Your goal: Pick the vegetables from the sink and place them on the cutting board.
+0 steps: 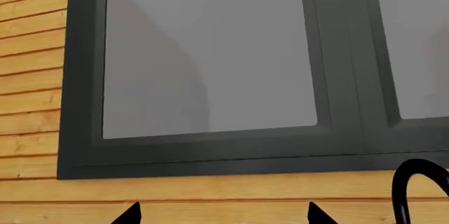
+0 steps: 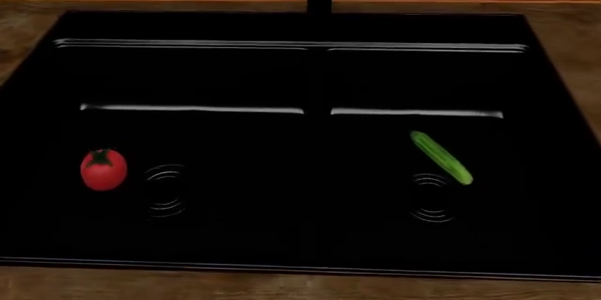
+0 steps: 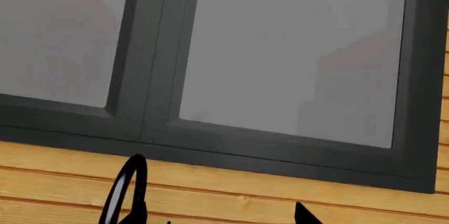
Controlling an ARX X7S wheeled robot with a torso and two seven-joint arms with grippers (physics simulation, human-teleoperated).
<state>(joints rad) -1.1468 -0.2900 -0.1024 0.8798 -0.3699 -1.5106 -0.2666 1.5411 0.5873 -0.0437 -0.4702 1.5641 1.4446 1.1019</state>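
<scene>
left pincer [image 1: 223, 214]: two dark fingertips apart, nothing between them, raised and aimed level | right pincer [image 3: 221, 214]: fingertips spread, nothing held, also raised | head view: neither arm visible

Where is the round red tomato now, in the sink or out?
In: the round red tomato sits in the glossy black sink's left basin, beside its ringed drain.
</scene>
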